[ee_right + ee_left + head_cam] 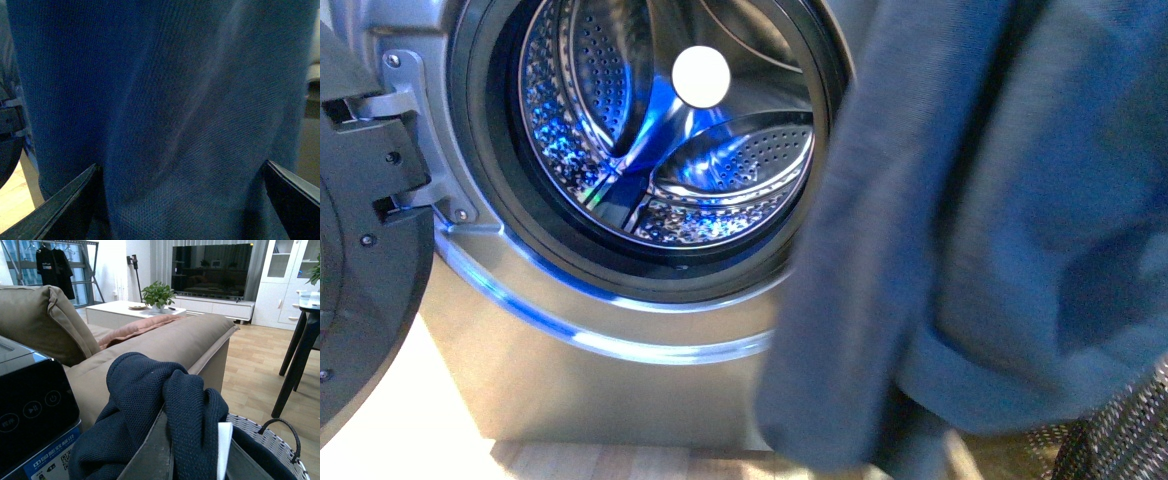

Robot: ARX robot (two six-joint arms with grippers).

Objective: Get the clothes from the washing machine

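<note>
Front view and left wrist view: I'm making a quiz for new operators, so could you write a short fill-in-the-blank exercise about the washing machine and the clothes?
1. What shows of the washing machine's drum is ___ of laundry.
2. Its door stands ___.
3. The left gripper is shut on the clothes, which carry a ___ tag.
Missing words: empty; open; white.

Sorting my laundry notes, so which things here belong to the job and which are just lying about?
Job: clothes, washing machine, probably the basket.
Lying about: sofa, television, potted plant, coffee table.
</note>
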